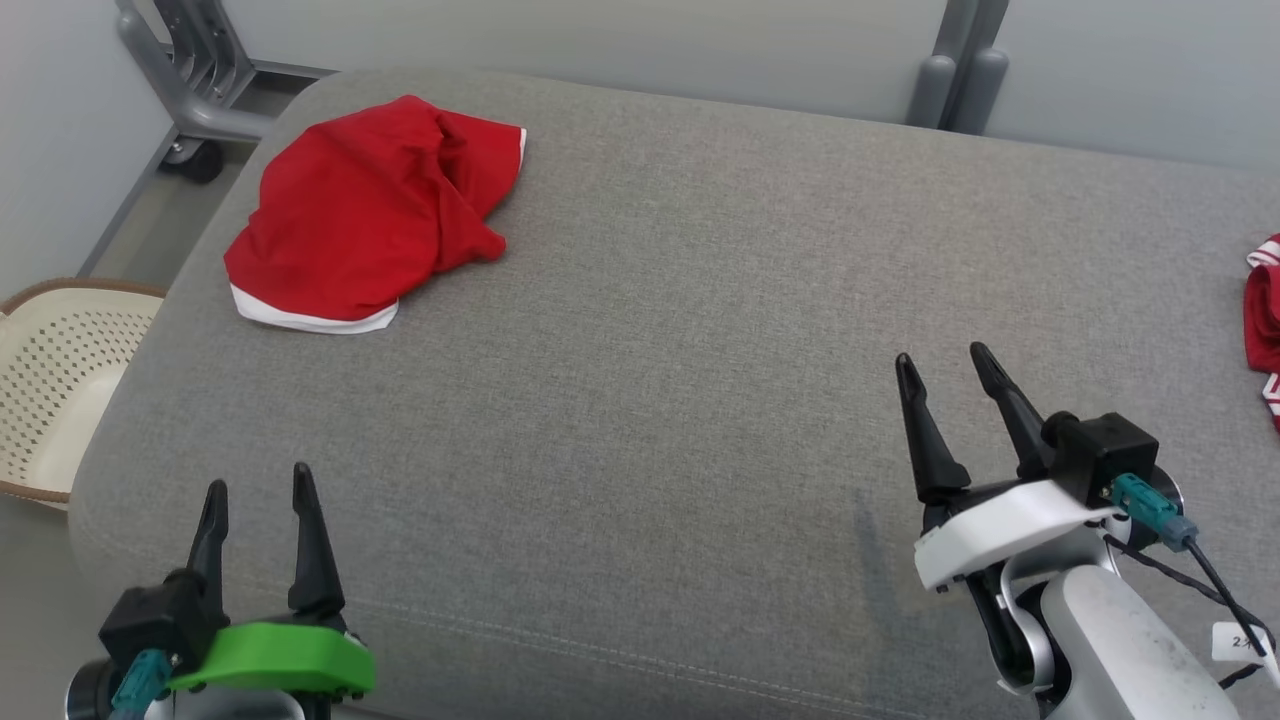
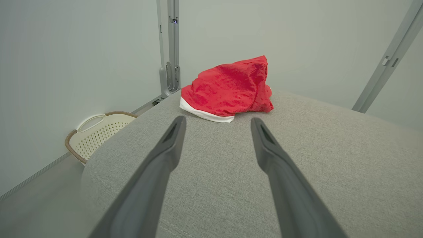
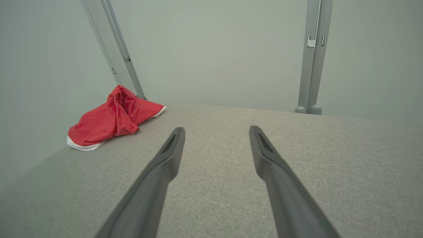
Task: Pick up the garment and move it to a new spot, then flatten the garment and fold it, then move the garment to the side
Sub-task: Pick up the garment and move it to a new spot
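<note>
Since the red garment [image 1: 370,210] lies crumpled at the far left corner of the grey cushion [image 1: 650,400], well apart from both grippers, the first pick-up is ahead of you. Your left gripper [image 1: 258,478] hovers over the near left edge with its fingers spread wide and nothing between them. Your right gripper [image 1: 940,353] is likewise wide apart and empty, over the near right part of the cushion. The left one points almost straight at the heap, so I'd judge it the natural arm to lead. Come down on a raised fold rather than the flat white hem (the bunched ridge near the middle of the heap looks easiest to pinch), and close on cloth alone, not the cushion cover beneath. Lift until the trailing edge clears before carrying it toward the open middle. Steer clear of the basket [image 1: 50,380] beside the left edge, and don't mistake the other red cloth [image 1: 1262,320] at the far right for your target.
</note>
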Motion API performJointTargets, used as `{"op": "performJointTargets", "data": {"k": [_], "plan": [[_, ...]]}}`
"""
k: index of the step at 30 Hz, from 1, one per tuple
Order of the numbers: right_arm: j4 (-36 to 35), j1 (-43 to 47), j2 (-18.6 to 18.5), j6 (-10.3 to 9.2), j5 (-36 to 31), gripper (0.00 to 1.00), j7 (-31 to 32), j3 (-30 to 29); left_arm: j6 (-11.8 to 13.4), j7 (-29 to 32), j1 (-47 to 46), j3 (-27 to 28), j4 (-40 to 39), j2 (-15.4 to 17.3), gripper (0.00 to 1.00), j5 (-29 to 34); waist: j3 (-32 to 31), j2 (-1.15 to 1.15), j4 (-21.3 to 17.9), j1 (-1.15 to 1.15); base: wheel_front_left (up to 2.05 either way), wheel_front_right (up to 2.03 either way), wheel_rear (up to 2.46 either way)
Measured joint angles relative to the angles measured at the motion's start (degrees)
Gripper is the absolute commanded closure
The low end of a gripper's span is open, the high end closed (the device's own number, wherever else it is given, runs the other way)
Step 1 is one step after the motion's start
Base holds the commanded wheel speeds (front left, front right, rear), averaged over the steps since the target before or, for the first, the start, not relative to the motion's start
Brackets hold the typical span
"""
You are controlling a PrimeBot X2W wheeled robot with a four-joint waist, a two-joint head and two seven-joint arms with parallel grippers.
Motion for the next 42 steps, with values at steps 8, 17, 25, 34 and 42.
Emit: {"op": "performJointTargets", "data": {"k": [8,17,25,34,42], "plan": [[-2.60,-3.85,-1.81,-0.05,-2.05,0.00,1.23,-0.97,0.00,0.76,-10.60,-0.93,0.85,0.02,0.00,1.30,2.93,0.00,-2.02,0.00,0.00,0.00,0.00],[-5.35,-7.62,-3.31,-0.05,-3.10,0.00,3.12,-1.19,0.00,7.11,-28.85,-0.64,6.51,2.08,0.00,2.74,7.52,0.00,-4.89,0.00,0.00,0.00,0.00],[-8.11,-10.88,-4.77,-0.05,-4.24,0.00,4.36,-1.35,0.00,13.78,-39.97,2.72,15.34,3.79,0.00,3.53,11.36,0.00,-9.09,0.00,0.00,0.00,0.00],[-10.87,-12.48,-5.35,-0.03,-4.52,0.00,5.54,-1.63,0.00,19.06,-46.63,7.26,25.42,7.83,0.00,4.88,16.38,0.00,-14.14,0.00,0.00,0.00,0.00],[-12.38,-13.24,-6.55,-0.03,-5.08,0.00,5.84,-2.49,0.00,22.29,-51.85,6.93,32.07,10.62,0.00,8.75,21.27,0.00,-17.79,0.00,0.00,0.00,0.00]]}}
